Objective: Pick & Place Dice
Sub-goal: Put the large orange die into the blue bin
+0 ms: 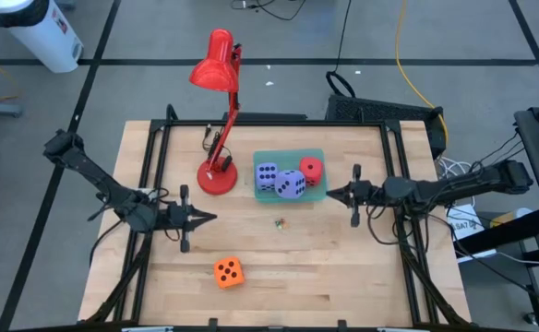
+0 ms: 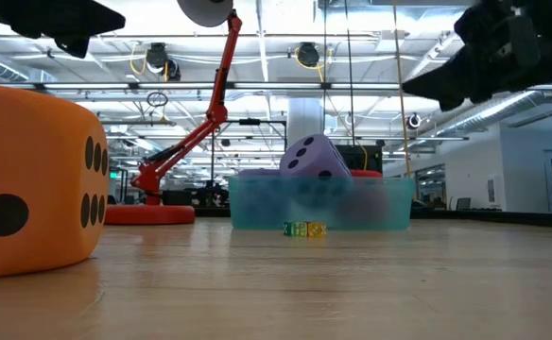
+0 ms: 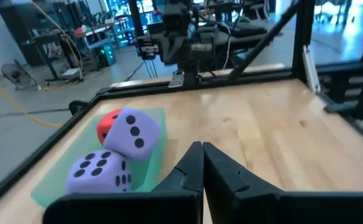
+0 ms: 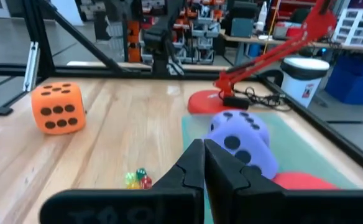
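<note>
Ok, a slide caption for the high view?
Three dice sit on the teal tray, the orange die lies apart on the table, both grippers shut: left, right.

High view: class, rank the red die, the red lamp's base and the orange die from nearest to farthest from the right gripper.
From the right gripper:
1. Red die, on the teal tray, just beyond its tip.
2. Red lamp's base, past the tray, toward the left arm.
3. Orange die, alone near the table's front edge.
</note>
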`<state>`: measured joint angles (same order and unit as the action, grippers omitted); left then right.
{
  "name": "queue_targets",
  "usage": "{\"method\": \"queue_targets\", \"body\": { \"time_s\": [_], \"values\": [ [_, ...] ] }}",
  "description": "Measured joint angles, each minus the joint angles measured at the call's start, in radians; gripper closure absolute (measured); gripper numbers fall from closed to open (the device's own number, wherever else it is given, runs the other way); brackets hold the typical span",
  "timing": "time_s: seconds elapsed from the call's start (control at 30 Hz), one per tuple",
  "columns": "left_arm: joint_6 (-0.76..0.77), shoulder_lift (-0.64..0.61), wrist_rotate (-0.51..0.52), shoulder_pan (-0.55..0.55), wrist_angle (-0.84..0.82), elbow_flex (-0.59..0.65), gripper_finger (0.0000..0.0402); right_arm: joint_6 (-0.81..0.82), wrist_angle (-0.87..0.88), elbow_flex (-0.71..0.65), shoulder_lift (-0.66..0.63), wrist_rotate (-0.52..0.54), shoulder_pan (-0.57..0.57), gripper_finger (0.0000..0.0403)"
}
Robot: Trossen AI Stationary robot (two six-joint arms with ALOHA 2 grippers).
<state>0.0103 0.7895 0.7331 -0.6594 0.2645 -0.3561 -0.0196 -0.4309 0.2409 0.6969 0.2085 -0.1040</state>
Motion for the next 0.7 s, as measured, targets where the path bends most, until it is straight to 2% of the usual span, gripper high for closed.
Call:
{"method": "queue_targets", "body": {
  "time_s": [0.17, 0.27, 0.47, 0.6, 0.7],
  "values": [
    [0.085, 0.0, -0.025, 0.0, 0.068, -0.005, 0.0397, 0.008, -0.018, -0.019, 0.0, 0.0, 0.0, 0.0403],
    [0.133, 0.014, -0.021, -0.013, 0.001, -0.078, 0.0397, 0.008, -0.02, -0.019, -0.001, 0.0, 0.0, 0.0403],
    [0.245, 0.156, 0.119, -0.071, -0.353, -0.326, 0.0377, 0.011, -0.019, -0.019, -0.001, 0.0, 0.0, 0.0403],
    [0.405, 0.293, 0.088, -0.087, -0.6, -0.481, 0.0345, 0.016, -0.018, -0.019, -0.001, -0.001, 0.0, 0.0403],
    [0.522, 0.392, 0.006, -0.096, -0.716, -0.582, 0.0314, 0.016, -0.018, -0.019, -0.001, -0.001, 0.0, 0.0403]
  ]
}}
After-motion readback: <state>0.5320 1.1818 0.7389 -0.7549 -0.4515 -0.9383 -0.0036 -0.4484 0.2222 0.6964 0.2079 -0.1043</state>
